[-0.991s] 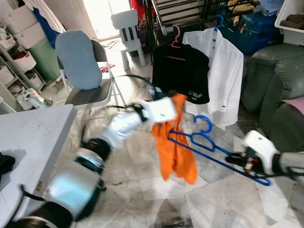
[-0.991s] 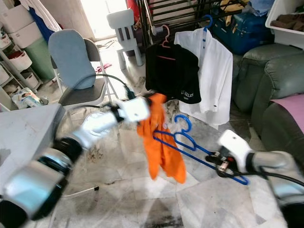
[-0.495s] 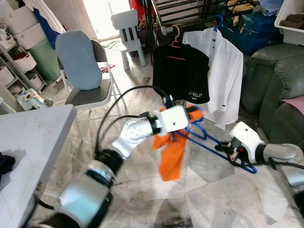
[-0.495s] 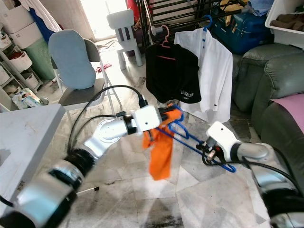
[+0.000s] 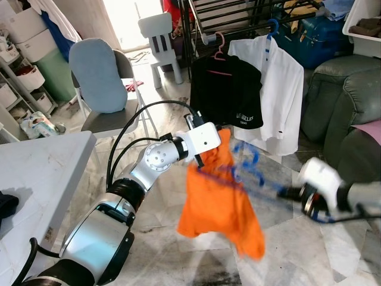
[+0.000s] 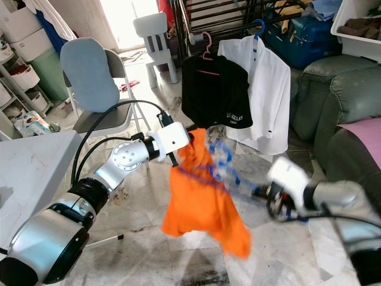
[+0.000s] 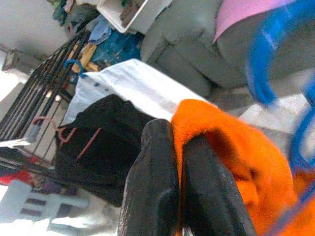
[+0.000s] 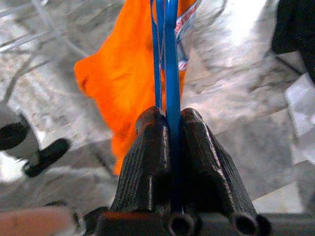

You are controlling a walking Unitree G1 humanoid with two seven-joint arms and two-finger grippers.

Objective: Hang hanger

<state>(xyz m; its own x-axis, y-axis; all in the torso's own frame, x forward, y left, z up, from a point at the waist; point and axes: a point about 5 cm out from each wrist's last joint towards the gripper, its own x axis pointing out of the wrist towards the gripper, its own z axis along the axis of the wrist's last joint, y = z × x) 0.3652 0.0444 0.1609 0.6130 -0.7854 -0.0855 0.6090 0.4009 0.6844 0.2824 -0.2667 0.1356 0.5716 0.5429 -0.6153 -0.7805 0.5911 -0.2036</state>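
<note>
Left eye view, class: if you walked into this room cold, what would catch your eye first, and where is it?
The bright orange garment hangs mid-room, pinched at its top by the left gripper. Just beside it, the blue hanger is clamped in the right gripper, blurred in the head views. Behind them, a black shirt and a white shirt hang on the dark rack.
</note>
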